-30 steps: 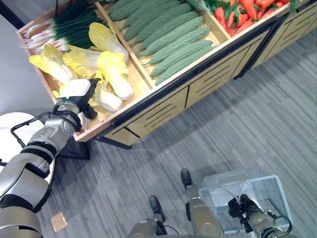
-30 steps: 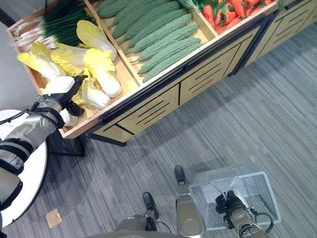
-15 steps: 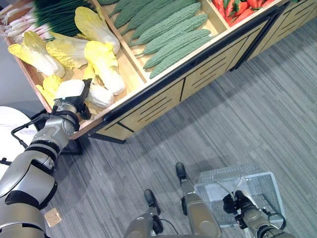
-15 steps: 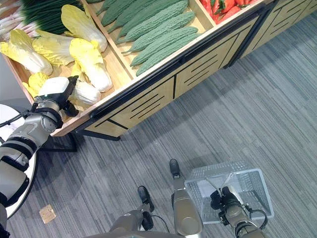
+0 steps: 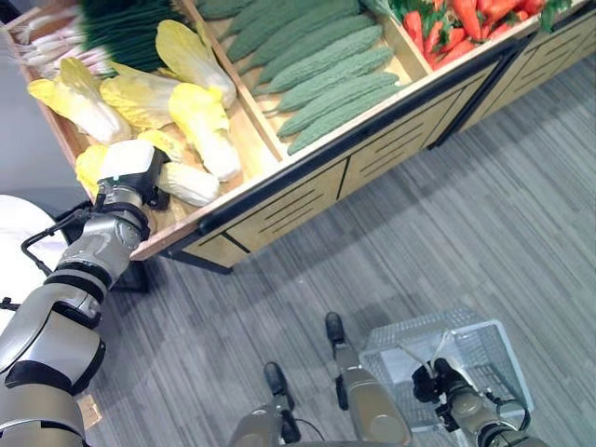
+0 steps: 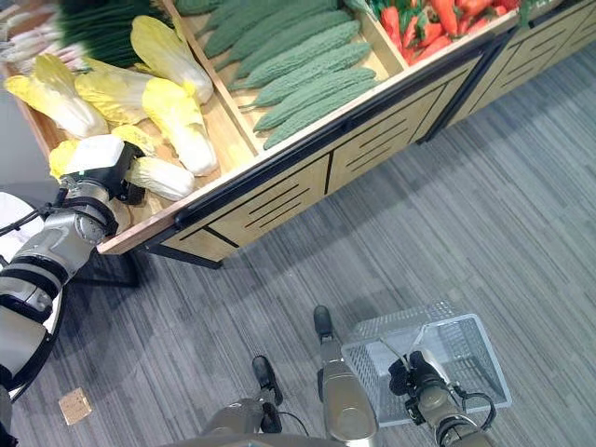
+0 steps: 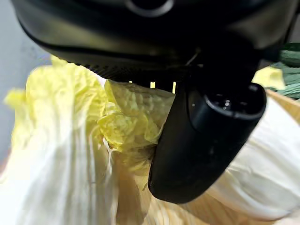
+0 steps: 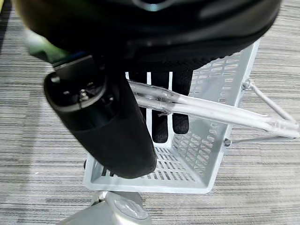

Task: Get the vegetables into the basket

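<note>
Display stand: slatted pale wood, divided into bins.
Basket: grey wire mesh, held off the floor; handle is gripped by the right hand.
Napa cabbages: crinkled yellow leaves, white stems, piled in the left bin.
Left hand: laid over one cabbage; how far the fingers are closed cannot be told.

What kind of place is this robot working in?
Probably a grocery produce section, or a mock-up of one. A wooden stand holds sorted cabbages, bitter gourds and carrots, and the right robot hand carries a shopping basket by its handle.
</note>
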Robot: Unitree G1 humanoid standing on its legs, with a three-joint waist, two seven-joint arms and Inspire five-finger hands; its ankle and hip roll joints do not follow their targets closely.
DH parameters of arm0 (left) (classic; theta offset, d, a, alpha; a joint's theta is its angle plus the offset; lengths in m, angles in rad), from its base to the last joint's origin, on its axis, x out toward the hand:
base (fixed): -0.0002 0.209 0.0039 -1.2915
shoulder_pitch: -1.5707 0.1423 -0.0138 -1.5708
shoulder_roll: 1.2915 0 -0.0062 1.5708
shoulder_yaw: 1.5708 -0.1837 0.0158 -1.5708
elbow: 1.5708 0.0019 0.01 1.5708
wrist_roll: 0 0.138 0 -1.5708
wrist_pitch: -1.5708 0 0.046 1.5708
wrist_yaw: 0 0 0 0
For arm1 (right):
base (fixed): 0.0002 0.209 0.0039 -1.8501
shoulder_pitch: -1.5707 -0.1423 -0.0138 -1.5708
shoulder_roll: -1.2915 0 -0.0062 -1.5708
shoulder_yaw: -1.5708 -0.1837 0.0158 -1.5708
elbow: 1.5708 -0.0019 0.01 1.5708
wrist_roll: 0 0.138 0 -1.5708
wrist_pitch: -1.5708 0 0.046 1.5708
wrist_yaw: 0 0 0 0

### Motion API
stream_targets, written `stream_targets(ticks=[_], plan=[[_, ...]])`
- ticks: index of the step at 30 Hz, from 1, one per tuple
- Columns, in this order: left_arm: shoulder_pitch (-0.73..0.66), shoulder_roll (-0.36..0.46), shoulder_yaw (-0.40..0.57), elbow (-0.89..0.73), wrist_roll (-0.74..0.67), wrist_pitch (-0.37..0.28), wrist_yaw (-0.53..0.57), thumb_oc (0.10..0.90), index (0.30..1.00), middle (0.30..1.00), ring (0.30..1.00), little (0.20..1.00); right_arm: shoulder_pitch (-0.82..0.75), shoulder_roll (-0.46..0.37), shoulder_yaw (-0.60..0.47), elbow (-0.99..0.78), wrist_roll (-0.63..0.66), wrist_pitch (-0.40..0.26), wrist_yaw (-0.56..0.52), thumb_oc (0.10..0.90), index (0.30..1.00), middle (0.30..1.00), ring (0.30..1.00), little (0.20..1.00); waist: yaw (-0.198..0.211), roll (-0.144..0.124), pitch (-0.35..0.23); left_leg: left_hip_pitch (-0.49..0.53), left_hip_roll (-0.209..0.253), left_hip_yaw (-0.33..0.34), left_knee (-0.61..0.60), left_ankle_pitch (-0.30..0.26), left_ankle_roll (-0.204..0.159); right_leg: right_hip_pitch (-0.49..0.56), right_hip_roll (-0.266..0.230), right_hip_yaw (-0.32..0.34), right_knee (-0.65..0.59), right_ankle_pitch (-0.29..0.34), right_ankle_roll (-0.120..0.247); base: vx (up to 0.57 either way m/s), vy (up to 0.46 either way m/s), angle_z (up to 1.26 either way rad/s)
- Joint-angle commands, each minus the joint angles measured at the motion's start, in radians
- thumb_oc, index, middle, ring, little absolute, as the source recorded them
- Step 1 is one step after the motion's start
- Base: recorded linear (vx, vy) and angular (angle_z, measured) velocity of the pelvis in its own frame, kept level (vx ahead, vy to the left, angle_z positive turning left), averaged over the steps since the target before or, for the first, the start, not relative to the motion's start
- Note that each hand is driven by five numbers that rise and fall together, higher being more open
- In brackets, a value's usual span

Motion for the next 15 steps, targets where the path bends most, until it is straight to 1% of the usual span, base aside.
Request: stream_targets(ticks=[1, 2, 3, 5, 6, 8, 9, 11, 14, 15], plan=[[0.013, 0.106, 0.032, -0.108, 0.061, -0.032, 0.063, 0.4, 0.3, 0.3, 0.3, 0.3, 0.101, 0.013, 0.016, 0.053, -0.024, 0.008, -0.002, 0.4, 0.3, 0.3, 0.3, 0.3, 0.023, -0.006, -0.073, -0.033, -0.008, -0.048, 0.005, -0.015, 0.007, 0.067, -0.07, -0.04, -0.002, -0.131, 0.091, -0.03, 0.047, 0.14], [0.019, 0.122, 0.036, -0.14, 0.072, -0.036, 0.066, 0.4, 0.3, 0.3, 0.3, 0.3, 0.104, 0.014, 0.01, 0.056, -0.027, 0.01, -0.003, 0.4, 0.3, 0.3, 0.3, 0.3, 0.028, -0.006, -0.078, -0.026, -0.008, -0.051, 0.005, -0.018, 0.008, 0.076, -0.071, -0.043, -0.002, -0.133, 0.091, -0.04, 0.056, 0.17], [0.044, 0.145, 0.061, -0.197, 0.077, -0.038, 0.069, 0.4, 0.3, 0.3, 0.3, 0.3, 0.111, 0.017, 0.002, 0.058, -0.029, 0.012, -0.001, 0.4, 0.3, 0.3, 0.3, 0.3, 0.033, -0.009, -0.083, -0.009, -0.01, -0.055, 0.005, -0.023, 0.009, 0.094, -0.072, -0.048, -0.002, -0.138, 0.092, -0.04, 0.061, 0.14], [0.058, 0.172, 0.08, -0.247, 0.091, -0.04, 0.078, 0.4, 0.3, 0.3, 0.3, 0.3, 0.12, 0.018, -0.006, 0.059, -0.034, 0.015, 0.002, 0.4, 0.3, 0.3, 0.3, 0.3, 0.04, -0.013, -0.093, 0.006, -0.011, -0.062, 0.005, -0.027, 0.011, 0.114, -0.074, -0.054, -0.002, -0.142, 0.092, -0.03, 0.043, 0.09], [0.058, 0.172, 0.08, -0.247, 0.091, -0.04, 0.078, 0.4, 0.3, 0.3, 0.3, 0.3, 0.12, 0.018, -0.006, 0.059, -0.034, 0.015, 0.002, 0.4, 0.3, 0.3, 0.3, 0.3, 0.04, -0.013, -0.093, 0.006, -0.011, -0.062, 0.005, -0.027, 0.011, 0.114, -0.074, -0.054, -0.002, -0.142, 0.092, -0.01, 0.035, 0.07], [0.073, 0.207, 0.104, -0.318, 0.104, -0.044, 0.075, 0.4, 0.3, 0.3, 0.3, 0.3, 0.13, 0.021, -0.011, 0.064, -0.041, 0.02, 0.007, 0.4, 0.3, 0.3, 0.3, 0.3, 0.046, -0.015, -0.109, 0.028, -0.013, -0.073, 0.005, -0.033, 0.013, 0.143, -0.077, -0.064, -0.002, -0.152, 0.093, 0.0, 0.038, 0.13], [0.076, 0.208, 0.107, -0.321, 0.104, -0.043, 0.074, 0.4, 0.3, 0.3, 0.3, 0.3, 0.13, 0.021, -0.011, 0.063, -0.041, 0.02, 0.007, 0.4, 0.3, 0.3, 0.3, 0.3, 0.044, -0.015, -0.107, 0.029, -0.013, -0.073, 0.005, -0.034, 0.013, 0.144, -0.077, -0.064, -0.002, -0.153, 0.093, -0.01, 0.032, 0.19], [0.095, 0.233, 0.136, -0.369, 0.112, -0.046, 0.071, 0.4, 0.3, 0.3, 0.3, 0.3, 0.144, 0.025, -0.022, 0.065, -0.044, 0.025, 0.016, 0.4, 0.3, 0.3, 0.3, 0.3, 0.052, -0.019, -0.125, 0.05, -0.016, -0.082, 0.005, -0.04, 0.016, 0.17, -0.08, -0.072, -0.002, -0.16, 0.095, -0.01, 0.046, 0.14], [0.112, 0.246, 0.161, -0.404, 0.11, -0.048, 0.065, 0.4, 0.3, 0.3, 0.3, 0.3, 0.15, 0.028, -0.024, 0.068, -0.046, 0.029, 0.023, 0.4, 0.3, 0.3, 0.3, 0.3, 0.056, -0.022, -0.137, 0.064, -0.017, -0.089, 0.005, -0.043, 0.017, 0.189, -0.082, -0.078, -0.002, -0.163, 0.096, -0.01, 0.041, 0.07], [0.147, 0.254, 0.2, -0.453, 0.106, -0.051, 0.059, 0.4, 0.3, 0.3, 0.3, 0.3, 0.156, 0.033, -0.028, 0.069, -0.047, 0.033, 0.029, 0.4, 0.3, 0.3, 0.3, 0.3, 0.06, -0.024, -0.148, 0.078, -0.019, -0.095, 0.005, -0.047, 0.019, 0.205, -0.082, -0.084, -0.002, -0.168, 0.097, -0.02, 0.058, 0.12]])
